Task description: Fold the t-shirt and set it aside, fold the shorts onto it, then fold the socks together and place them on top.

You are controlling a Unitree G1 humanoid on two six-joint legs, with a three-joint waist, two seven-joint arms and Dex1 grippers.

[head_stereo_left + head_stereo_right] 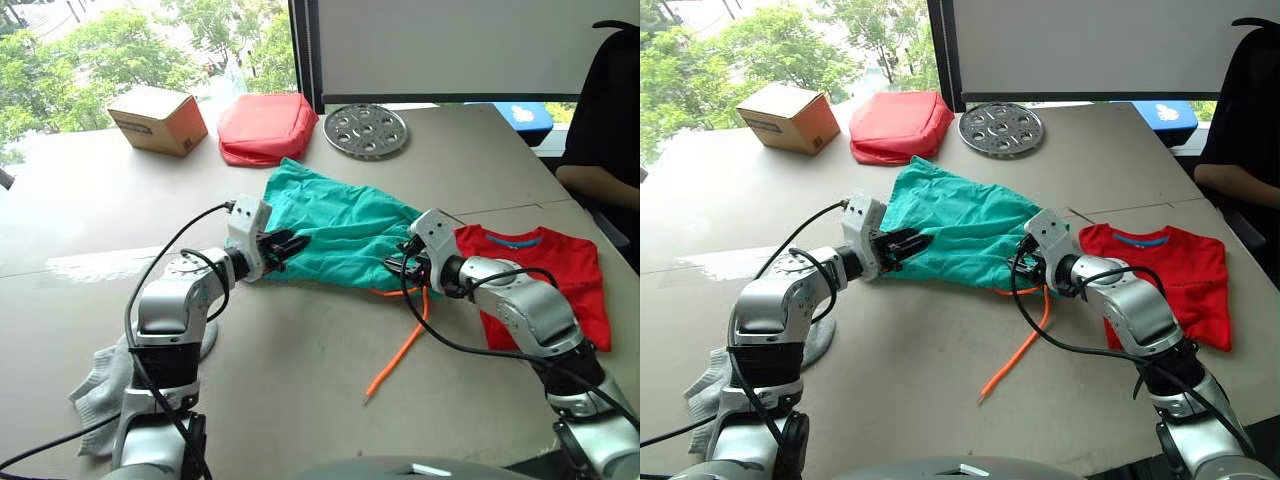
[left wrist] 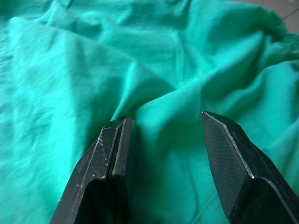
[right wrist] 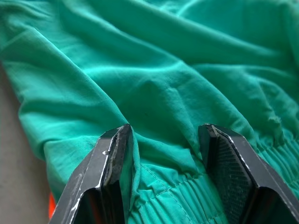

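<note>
Shorts point(image 1: 340, 228) lie crumpled mid-table point(image 1: 300, 400), t-shirt point(image 1: 545, 270) folded at right. Cloth looks thin, limp, light; should bunch easily. Left gripper point(image 1: 292, 243) at left hem, right gripper point(image 1: 400, 266) at waistband: both sets of fingers part open, straddling raised folds. Best hold judged: gathered waistband and hem.
</note>
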